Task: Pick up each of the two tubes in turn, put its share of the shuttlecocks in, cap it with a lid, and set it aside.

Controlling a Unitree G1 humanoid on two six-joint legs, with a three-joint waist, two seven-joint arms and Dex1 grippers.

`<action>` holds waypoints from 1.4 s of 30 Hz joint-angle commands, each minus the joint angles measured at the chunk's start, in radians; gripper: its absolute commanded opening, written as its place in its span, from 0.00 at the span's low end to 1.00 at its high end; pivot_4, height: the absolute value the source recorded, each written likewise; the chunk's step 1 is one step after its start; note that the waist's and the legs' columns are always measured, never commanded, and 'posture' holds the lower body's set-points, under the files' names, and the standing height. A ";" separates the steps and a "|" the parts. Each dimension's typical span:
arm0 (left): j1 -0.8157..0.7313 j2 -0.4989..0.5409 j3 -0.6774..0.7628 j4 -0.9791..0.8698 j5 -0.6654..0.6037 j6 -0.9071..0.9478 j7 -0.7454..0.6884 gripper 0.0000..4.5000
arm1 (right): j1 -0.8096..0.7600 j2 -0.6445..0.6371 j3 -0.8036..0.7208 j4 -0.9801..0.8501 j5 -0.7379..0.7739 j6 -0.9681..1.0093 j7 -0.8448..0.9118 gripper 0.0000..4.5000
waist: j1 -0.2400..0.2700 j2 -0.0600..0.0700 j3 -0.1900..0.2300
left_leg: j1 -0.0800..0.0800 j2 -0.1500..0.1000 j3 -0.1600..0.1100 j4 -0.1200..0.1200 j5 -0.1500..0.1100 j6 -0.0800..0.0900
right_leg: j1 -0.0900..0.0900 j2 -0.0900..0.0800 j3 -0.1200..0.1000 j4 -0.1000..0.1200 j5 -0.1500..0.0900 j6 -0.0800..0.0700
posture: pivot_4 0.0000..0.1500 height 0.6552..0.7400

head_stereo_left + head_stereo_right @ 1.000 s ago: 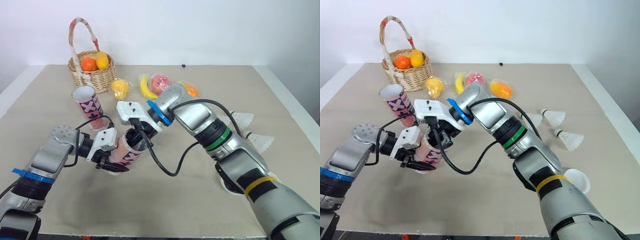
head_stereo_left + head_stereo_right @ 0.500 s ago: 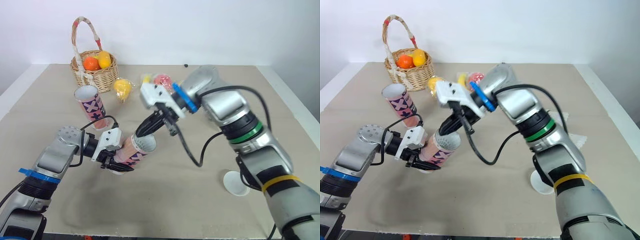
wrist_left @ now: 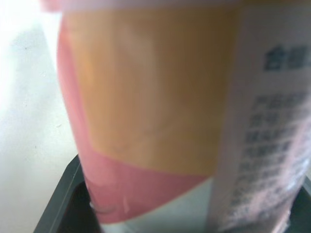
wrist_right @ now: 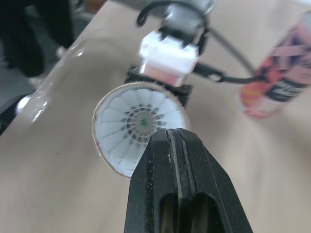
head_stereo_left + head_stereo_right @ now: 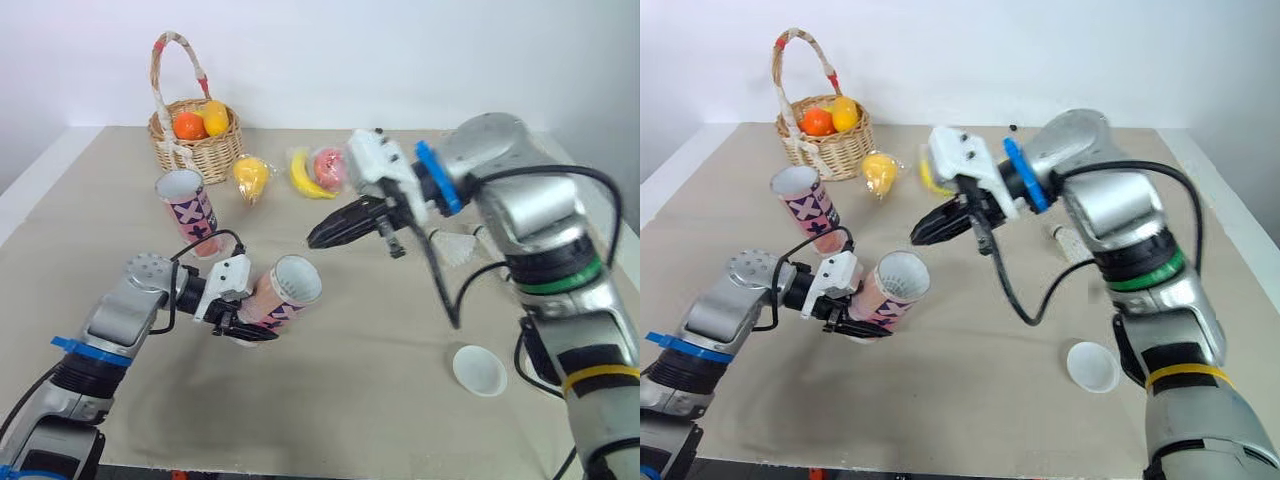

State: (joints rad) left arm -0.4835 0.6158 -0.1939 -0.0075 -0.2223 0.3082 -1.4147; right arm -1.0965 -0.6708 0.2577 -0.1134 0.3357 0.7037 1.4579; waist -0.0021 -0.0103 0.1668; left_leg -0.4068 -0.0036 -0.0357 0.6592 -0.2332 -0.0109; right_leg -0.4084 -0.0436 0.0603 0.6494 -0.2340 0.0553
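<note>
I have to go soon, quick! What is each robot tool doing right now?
Left tool: shut on the tilted tube.
Right tool: shut, holding nothing.

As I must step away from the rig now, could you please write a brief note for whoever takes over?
Left gripper: jaws shut on the tilted tube, open mouth raised.
Right gripper: jaws shut, empty, just off that mouth.
Done: its share of shuttlecocks sits inside the held tube.
To do: cap it with the white lid, set it aside; then fill the second tube, upright near the basket (loose shuttlecocks lie on the robot's right).
</note>
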 commanded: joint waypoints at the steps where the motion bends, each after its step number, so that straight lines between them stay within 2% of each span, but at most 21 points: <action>1: -0.001 -0.053 0.020 -0.009 -0.059 -0.039 0.037 0.64 | 0.071 -0.066 -0.153 -0.122 0.063 0.048 -0.090 0.02 | 0.001 -0.002 0.001 | -0.001 0.000 0.001 0.000 0.000 0.000 | -0.001 -0.001 0.000 -0.001 0.000 0.001 | 1.00 0.88; 6: 0.004 -0.146 0.061 0.022 -0.146 -0.080 0.066 0.64 | 0.224 -0.203 -0.266 -0.213 0.092 0.077 -0.142 0.02 | -0.002 -0.004 0.004 | -0.003 -0.001 0.002 -0.001 -0.001 0.001 | -0.004 -0.003 -0.001 -0.001 0.001 0.000 | 1.00 0.88; 14: 0.042 -0.269 0.027 0.194 -0.131 -0.279 0.062 0.64 | 0.582 -0.493 -0.327 -0.186 -0.023 -0.078 -0.123 0.02 | 0.001 -0.004 0.006 | -0.002 -0.001 0.005 -0.002 -0.001 0.002 | -0.003 -0.003 -0.001 -0.002 0.001 0.000 | 1.00 0.88; 22: 0.049 -0.326 -0.004 0.324 -0.083 -0.457 0.042 0.64 | 0.752 -0.547 -0.335 -0.060 -0.049 -0.163 -0.122 0.02 | -0.013 -0.006 0.006 | 0.000 0.000 0.006 -0.001 -0.001 0.001 | -0.002 0.000 0.000 -0.003 0.001 0.000 | 1.00 0.88; 25: 0.052 -0.333 -0.006 0.328 -0.099 -0.465 0.032 0.64 | 0.803 -0.567 -0.334 -0.020 -0.051 -0.195 -0.097 0.21 | -0.018 -0.006 0.006 | 0.000 0.000 0.005 0.000 -0.001 0.001 | 0.000 0.001 0.000 -0.003 0.001 0.000 | 1.00 0.88; 28: 0.061 -0.341 -0.003 0.320 -0.118 -0.465 0.028 0.64 | 0.840 -0.585 -0.316 0.001 -0.078 -0.230 -0.094 0.50 | -0.018 -0.006 0.006 | 0.000 0.000 0.005 0.000 -0.001 0.001 | -0.001 0.001 0.001 -0.003 0.002 0.000 | 1.00 0.88; 32: 0.075 -0.347 -0.002 0.304 -0.131 -0.461 0.024 0.64 | 0.883 -0.617 -0.278 0.034 -0.137 -0.297 -0.079 0.50 | -0.018 -0.006 0.006 | 0.000 0.000 0.005 0.000 -0.001 0.001 | -0.001 0.001 0.002 -0.003 0.001 0.001 | 1.00 0.88; 42: 0.101 -0.340 -0.026 0.337 -0.093 -0.548 0.012 0.64 | 0.855 -0.601 -0.226 0.005 -0.124 -0.264 -0.052 0.50 | -0.018 -0.005 0.006 | 0.001 0.000 0.005 0.000 -0.001 0.001 | 0.000 0.003 0.003 -0.002 0.001 0.002 | 1.00 0.88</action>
State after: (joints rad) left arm -0.3954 0.2731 -0.2046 0.3222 -0.3282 -0.2220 -1.3906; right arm -0.2264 -1.2676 0.0412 -0.0828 0.2025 0.4338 1.3950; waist -0.0201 -0.0153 0.1728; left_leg -0.4053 -0.0035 -0.0305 0.6590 -0.2341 -0.0096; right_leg -0.4083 -0.0411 0.0633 0.6469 -0.2330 0.0569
